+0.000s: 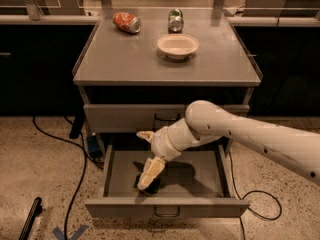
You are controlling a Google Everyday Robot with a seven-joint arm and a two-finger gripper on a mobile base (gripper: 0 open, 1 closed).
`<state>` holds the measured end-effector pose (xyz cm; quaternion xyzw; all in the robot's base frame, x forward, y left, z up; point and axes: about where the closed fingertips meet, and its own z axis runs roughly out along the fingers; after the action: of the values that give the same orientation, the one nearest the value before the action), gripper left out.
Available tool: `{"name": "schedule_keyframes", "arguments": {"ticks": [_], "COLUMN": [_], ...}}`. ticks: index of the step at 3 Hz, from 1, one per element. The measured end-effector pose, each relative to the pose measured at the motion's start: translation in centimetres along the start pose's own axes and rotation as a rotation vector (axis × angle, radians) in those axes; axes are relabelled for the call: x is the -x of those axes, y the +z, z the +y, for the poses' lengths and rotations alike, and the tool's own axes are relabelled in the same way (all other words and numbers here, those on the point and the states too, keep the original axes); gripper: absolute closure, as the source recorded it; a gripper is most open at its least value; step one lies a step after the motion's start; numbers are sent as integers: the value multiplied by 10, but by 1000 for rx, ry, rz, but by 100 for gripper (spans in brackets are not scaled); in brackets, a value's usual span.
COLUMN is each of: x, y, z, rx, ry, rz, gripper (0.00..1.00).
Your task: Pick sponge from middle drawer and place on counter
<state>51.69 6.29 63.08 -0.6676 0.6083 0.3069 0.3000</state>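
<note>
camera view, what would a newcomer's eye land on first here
The big white arm reaches into the open middle drawer, its gripper down at the dark sponge near the drawer's front. Above, the counter carries a white bowl, with a red can and a green can behind.

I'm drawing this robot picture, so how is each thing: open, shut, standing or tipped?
middle drawer: pulled open
top drawer: shut
sponge: lying in middle drawer
gripper: low in the drawer, at the sponge
red can: on its side
green can: on its side
white bowl: upright on counter, empty
</note>
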Motion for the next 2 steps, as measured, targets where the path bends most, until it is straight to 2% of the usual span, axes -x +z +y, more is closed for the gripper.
{"name": "schedule_keyframes", "arguments": {"ticks": [1,2], "x": [-23,-49], "y": [23,47], "z": [8,3], "rx": [-13,-8], "ry": [18,51], "rz": [-16,-32], "gripper": [0,0]}}
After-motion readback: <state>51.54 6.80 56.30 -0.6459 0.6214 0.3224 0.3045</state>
